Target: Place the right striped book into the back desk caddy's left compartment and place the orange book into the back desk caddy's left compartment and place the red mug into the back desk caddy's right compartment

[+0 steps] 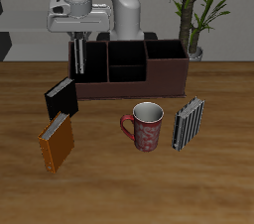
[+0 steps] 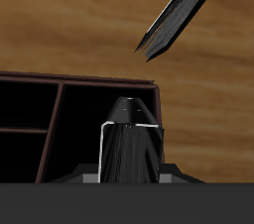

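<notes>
— Where is the pincer?
— The gripper [image 1: 76, 57] hangs over one end of the back desk caddy [image 1: 149, 79]; its fingers are clamped on the right striped book [image 2: 131, 149], held upright (whether it is inside a compartment, I cannot tell).
— And the rest?
— The orange book [image 1: 57, 144] stands upright on the table, a black book [image 1: 60, 97] just behind it; the red mug [image 1: 145, 127] stands upright before the caddy, near another striped book [image 1: 189, 122].

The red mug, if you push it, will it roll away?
Probably not. The red mug stands upright on its base on the table, so a low push should slide it. A high push might tip it, and then its round side could roll. Its looped handle would likely stop that quickly.
</notes>
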### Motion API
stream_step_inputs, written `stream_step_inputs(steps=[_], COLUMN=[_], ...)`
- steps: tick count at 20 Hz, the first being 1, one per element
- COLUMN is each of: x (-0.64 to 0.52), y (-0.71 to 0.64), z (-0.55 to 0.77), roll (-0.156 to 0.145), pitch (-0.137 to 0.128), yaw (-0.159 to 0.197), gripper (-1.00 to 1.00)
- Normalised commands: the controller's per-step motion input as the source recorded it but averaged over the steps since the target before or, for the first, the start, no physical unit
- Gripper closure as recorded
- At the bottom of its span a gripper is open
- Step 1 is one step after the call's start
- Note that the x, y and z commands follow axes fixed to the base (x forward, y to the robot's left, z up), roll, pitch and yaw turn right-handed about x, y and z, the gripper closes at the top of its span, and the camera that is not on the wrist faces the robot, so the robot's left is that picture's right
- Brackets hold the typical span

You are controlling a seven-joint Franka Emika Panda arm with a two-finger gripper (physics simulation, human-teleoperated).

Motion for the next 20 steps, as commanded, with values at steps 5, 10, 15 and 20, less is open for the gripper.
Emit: stream_step_inputs(steps=[5, 10, 15, 20], x=[-0.01, 0.05, 0.03, 0.02], y=[0.03, 0.01, 0.00, -0.03], z=[-0.06, -0.14, -0.11, -0.12], roll=[0.004, 0.010, 0.008, 0.009], pitch=[0.002, 0.033, 0.013, 0.023], yaw=[0.008, -0.016, -0.031, -0.036], gripper=[1.00, 1.00, 1.00, 1.00])
